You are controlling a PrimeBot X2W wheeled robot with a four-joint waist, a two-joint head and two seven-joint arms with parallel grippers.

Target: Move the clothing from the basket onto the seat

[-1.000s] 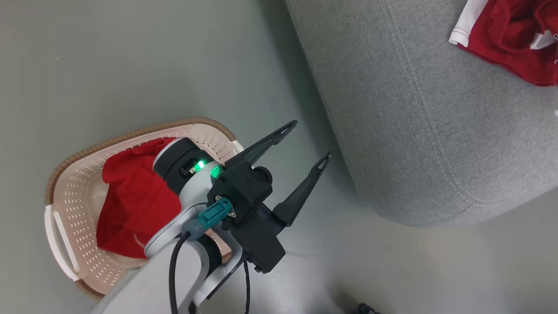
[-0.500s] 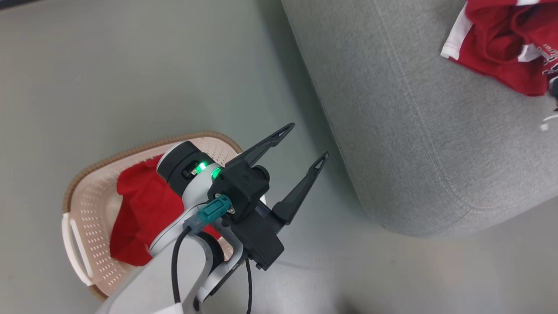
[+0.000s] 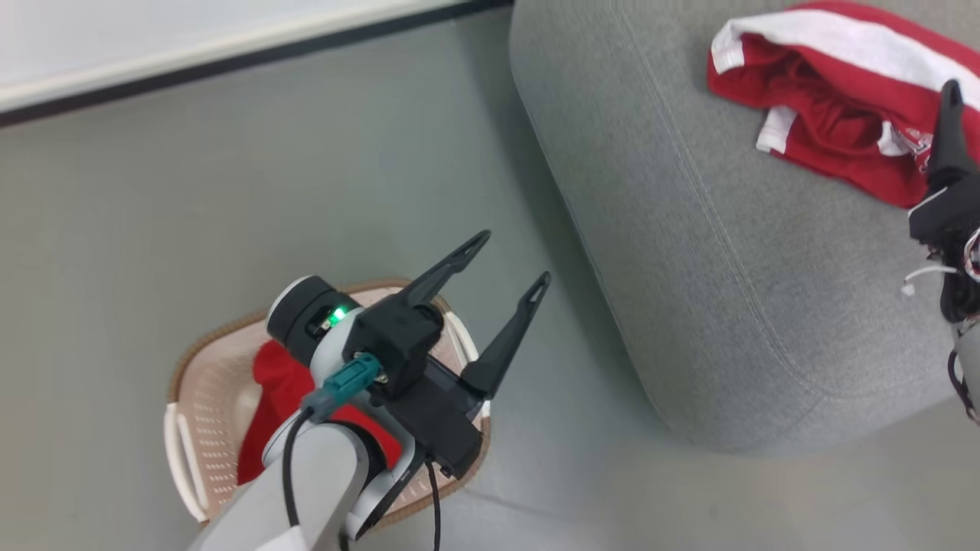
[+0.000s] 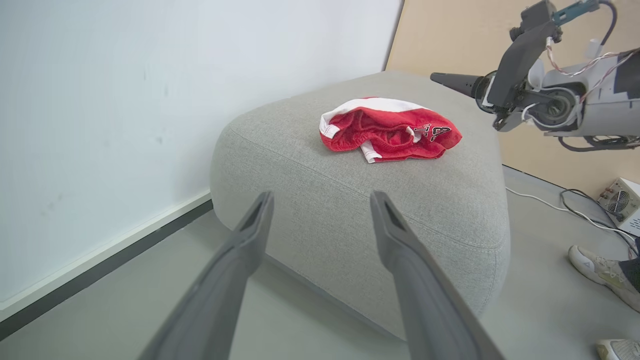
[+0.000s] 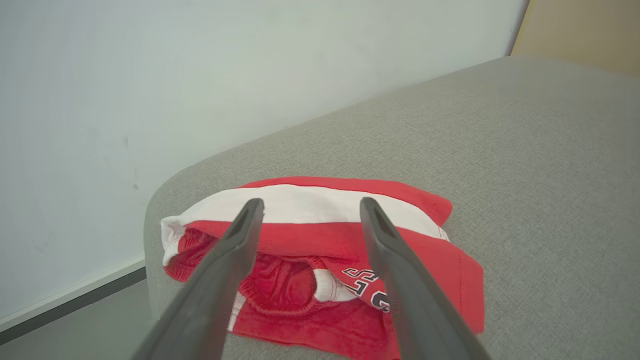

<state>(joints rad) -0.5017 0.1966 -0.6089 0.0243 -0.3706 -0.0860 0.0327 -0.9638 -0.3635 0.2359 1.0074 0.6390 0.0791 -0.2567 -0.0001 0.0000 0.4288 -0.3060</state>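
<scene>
From the head camera, the left gripper (image 3: 514, 256) hung spread and empty above the basket (image 3: 200, 358), probably poised to fetch the plain red garment (image 3: 269, 381) lying inside. Its forearm hid much of that cloth and the basket's near rim. The trimmed garment (image 3: 823, 138) already lay on the seat (image 3: 689, 252). The left wrist camera looked between parted fingers at the seat's corner, with a person's shoe (image 4: 597, 270) cut off at the frame edge. The right wrist camera showed the right gripper (image 5: 311, 205) apart, gripping nothing, above the trimmed garment, whose print its finger partly hid.
</scene>
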